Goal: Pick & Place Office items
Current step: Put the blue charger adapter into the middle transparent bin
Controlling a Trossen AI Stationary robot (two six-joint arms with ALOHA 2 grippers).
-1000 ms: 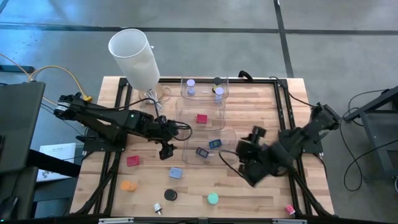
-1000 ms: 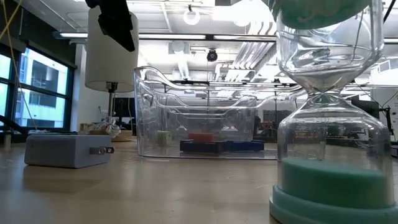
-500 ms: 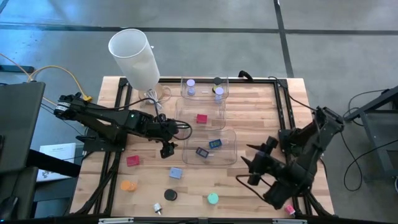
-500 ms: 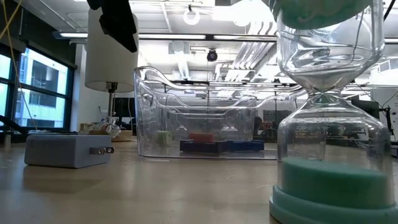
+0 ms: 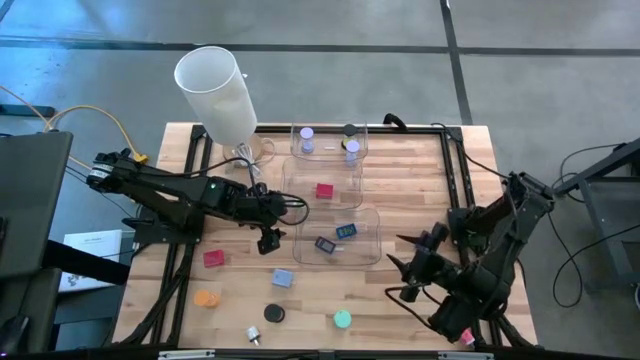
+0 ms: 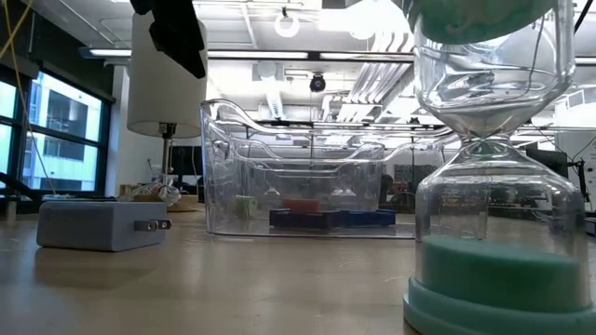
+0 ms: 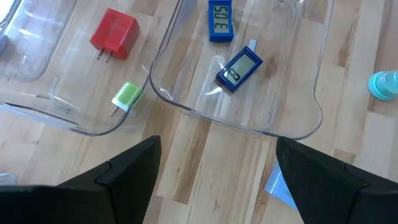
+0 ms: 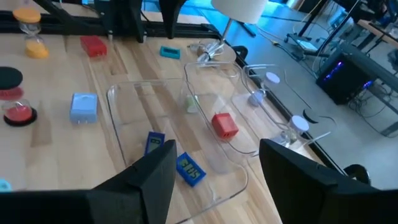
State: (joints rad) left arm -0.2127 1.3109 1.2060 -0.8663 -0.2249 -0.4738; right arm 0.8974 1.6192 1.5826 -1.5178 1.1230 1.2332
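Since the earlier frame, the right arm has swung back from the bins toward the tabletop's near right corner.

High view: right pincer (image 5: 400, 268) hovers empty over bare tabletop (image 5: 400, 185), right of the nearest clear bin (image 5: 372, 252). Left pincer (image 5: 267, 240) hovers at that bin's left edge.

Low view: a smooth teal hourglass (image 6: 489, 251) stands close.

Left wrist view: jaws wide, empty, above bare tabletop beside the bin holding two blue timers (image 7: 240, 68).

Right wrist view: jaws part-open, empty. A boxy red charger (image 8: 224, 125) lies in the middle bin.

Risk: thin bin walls may snag fingers.
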